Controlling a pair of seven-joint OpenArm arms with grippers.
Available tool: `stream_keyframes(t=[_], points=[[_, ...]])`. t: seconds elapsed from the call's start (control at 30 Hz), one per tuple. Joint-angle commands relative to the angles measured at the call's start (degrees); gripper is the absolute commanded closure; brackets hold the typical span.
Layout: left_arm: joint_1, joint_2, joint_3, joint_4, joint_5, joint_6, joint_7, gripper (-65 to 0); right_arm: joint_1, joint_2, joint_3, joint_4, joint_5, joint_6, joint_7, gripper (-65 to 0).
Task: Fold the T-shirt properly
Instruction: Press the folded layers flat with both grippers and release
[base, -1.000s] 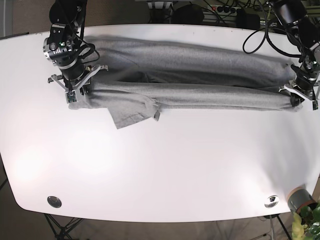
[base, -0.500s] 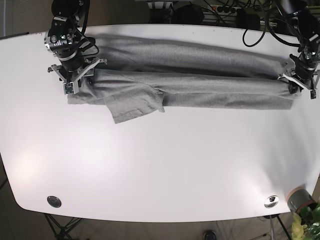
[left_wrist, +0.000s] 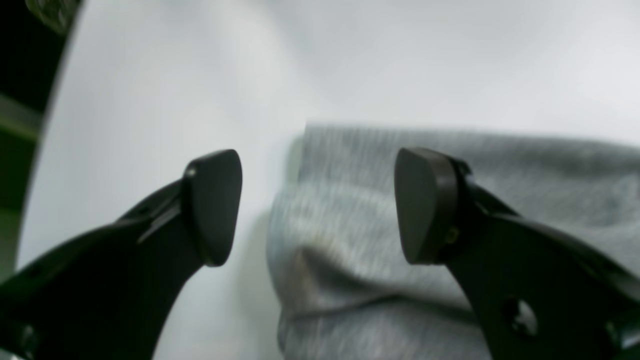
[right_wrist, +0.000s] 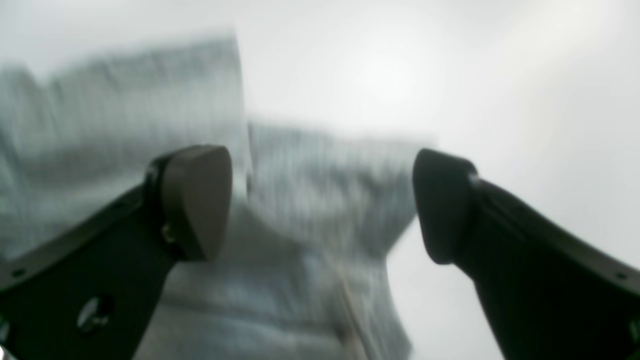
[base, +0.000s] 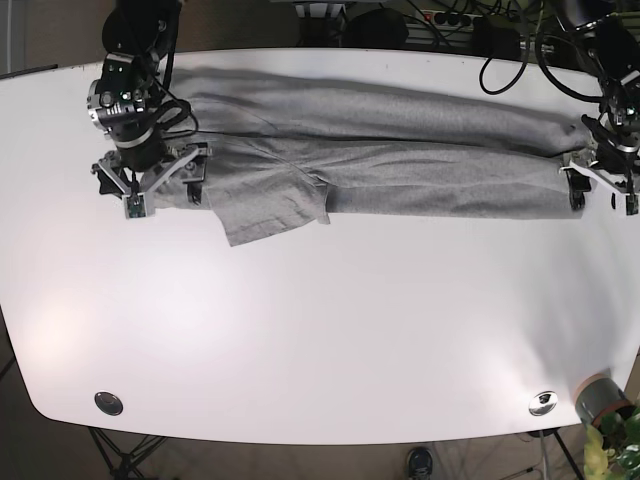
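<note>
T-shirt first: you have it lying flat along the far half of the white table, stretched into a long grey band from the left side almost to the right edge, with a lengthwise fold running through it.

At the left end, your right gripper sits over the cloth's corner. Its wrist view shows the two dark fingers spread wide, with blurred grey fabric between and below them, nothing pinched.

Just right of that gripper, a sleeve juts out toward the near side as a loose angled flap, resting on the bare tabletop.

Moving right, the band runs straight and fairly smooth, its near edge parallel to the table's long side.

At the right end, your left gripper hangs over the cloth's last corner. Its wrist view shows the jaws apart, one finger over bare table and the other over the folded grey edge, gripping nothing.

Near the right corner of the table, a small metal disc sits on the surface; another disc sits near the left corner.
</note>
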Motion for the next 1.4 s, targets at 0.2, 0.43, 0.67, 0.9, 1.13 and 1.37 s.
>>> stream_keyframes(t=[0.2, 0.43, 0.67, 0.9, 1.13, 1.37], points=[[0.21, -1.17, 7.59, 1.74, -0.27, 0.05, -1.0, -45.1, 8.77, -0.07, -7.63, -10.79, 0.73, 0.17, 1.15, -51.7], [1.18, -1.08, 10.05, 1.22, -0.27, 0.14, -1.0, -45.1, 15.19, -0.07, -10.09, -21.78, 0.81, 0.17, 1.15, -51.7], [2.06, -1.08, 10.23, -2.56, -0.27, 0.14, -1.27, -45.1, 19.85, -0.07, -10.09, -30.66, 0.81, 0.25, 1.32, -51.7], [2.15, -1.08, 10.23, -4.67, -0.27, 0.14, -1.44, -45.1, 20.46, -1.65, -10.18, -32.25, 0.73, 0.52, 1.32, -37.7], [2.15, -1.08, 10.23, -4.67, -0.27, 0.14, -1.44, -45.1, 20.03, -3.32, -10.27, -32.25, 0.46, 0.52, 1.23, -16.8], [2.23, -1.08, 10.23, -4.67, -0.27, 0.14, -1.44, -45.1, 19.15, -3.23, -10.18, -31.19, 0.64, 0.52, 1.5, -2.1]])
